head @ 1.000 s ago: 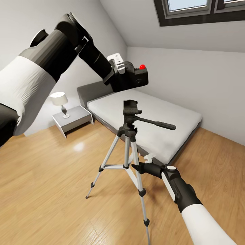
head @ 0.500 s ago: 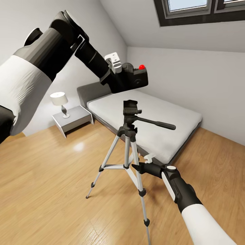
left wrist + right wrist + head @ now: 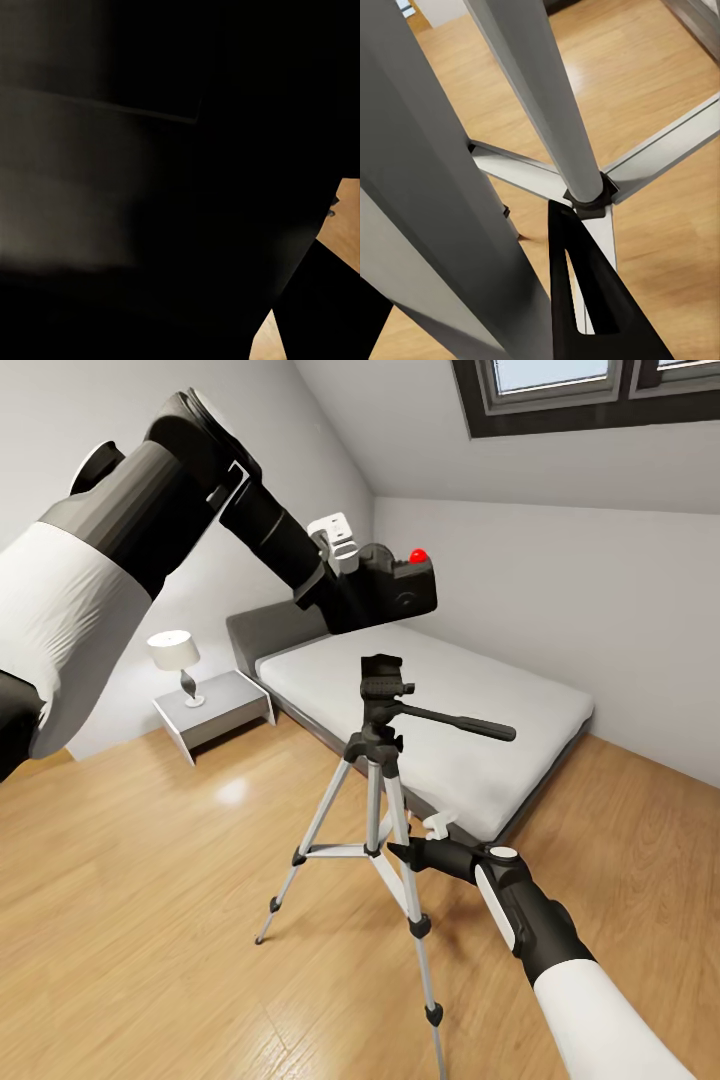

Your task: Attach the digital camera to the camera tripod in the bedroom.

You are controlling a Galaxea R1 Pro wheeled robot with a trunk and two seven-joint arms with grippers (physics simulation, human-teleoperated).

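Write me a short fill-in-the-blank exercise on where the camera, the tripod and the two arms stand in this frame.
1. The left gripper holds the digital camera in the air above the camera tripod's ____.
2. The dot on top of the camera is ____.
3. The right gripper sits low beside one of the tripod's silver ____.
4. Behind the tripod lies a low bed with a ____ mattress.

Missing words: head; red; legs; white

Head view: bright, even, sharp; a soft glare patch on the wood floor (image 3: 232, 791). Left wrist view: nearly black, probably obstructed at close range.
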